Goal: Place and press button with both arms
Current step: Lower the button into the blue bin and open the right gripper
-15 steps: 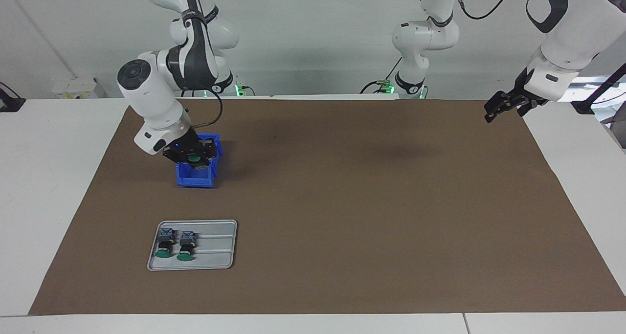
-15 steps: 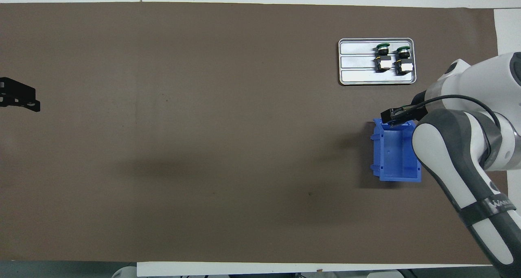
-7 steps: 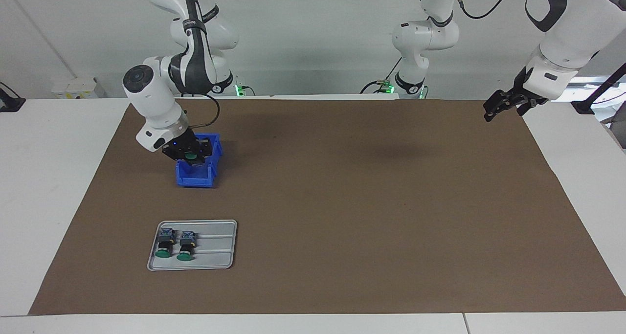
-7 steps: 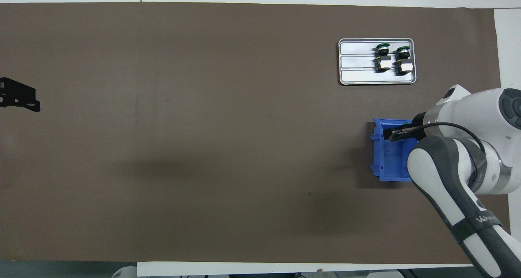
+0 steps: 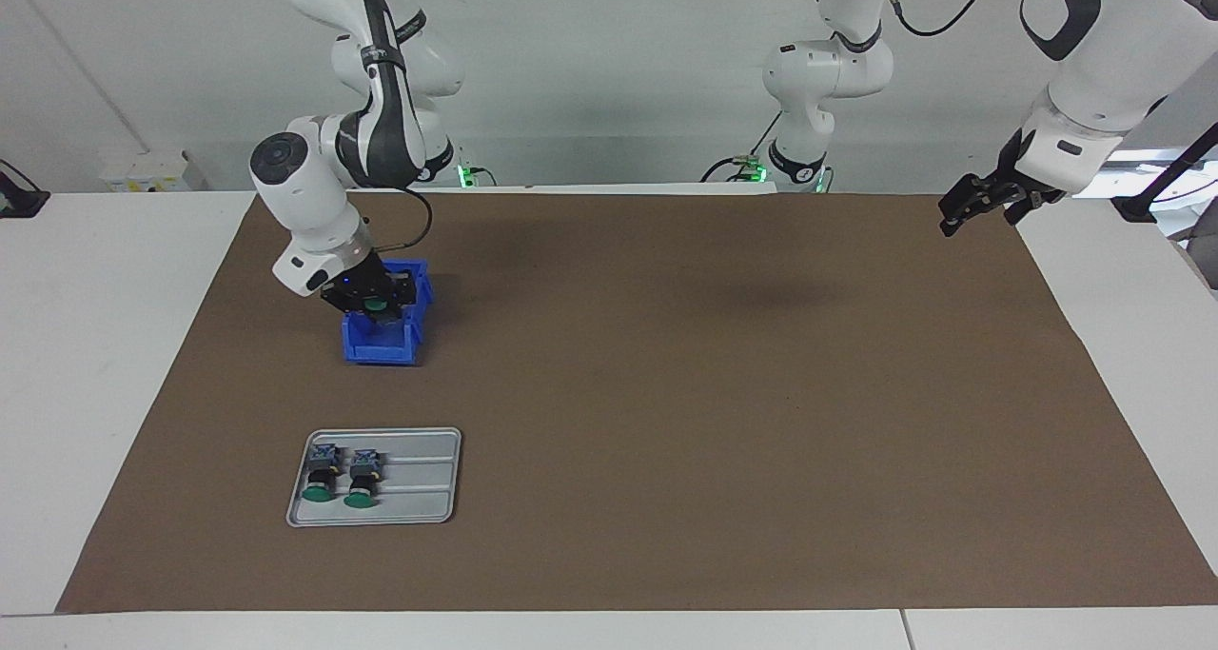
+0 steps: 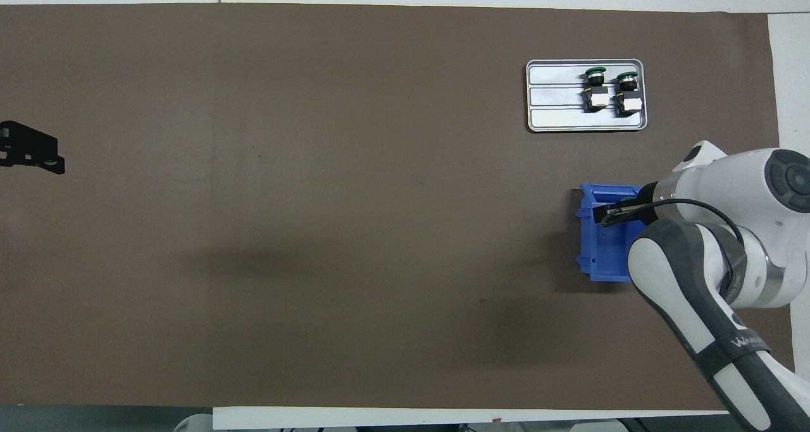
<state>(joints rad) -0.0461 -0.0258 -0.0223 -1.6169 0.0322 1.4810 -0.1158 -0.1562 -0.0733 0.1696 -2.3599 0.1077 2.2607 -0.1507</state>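
Observation:
A button with a green cap sits between the fingertips of my right gripper, which is shut on it over the blue bin. From overhead the right gripper hangs over the bin's end farther from the robots, and only a sliver of the held button's cap shows. Two more buttons lie on their sides on a grey tray. My left gripper waits open and empty above the mat's corner at the left arm's end.
The grey tray with its two buttons lies farther from the robots than the blue bin. A brown mat covers most of the white table. The left gripper shows at the overhead view's edge.
My right gripper has carried the button toward the robots and lower, from the bin's edge to over its inside. The left arm has barely moved.

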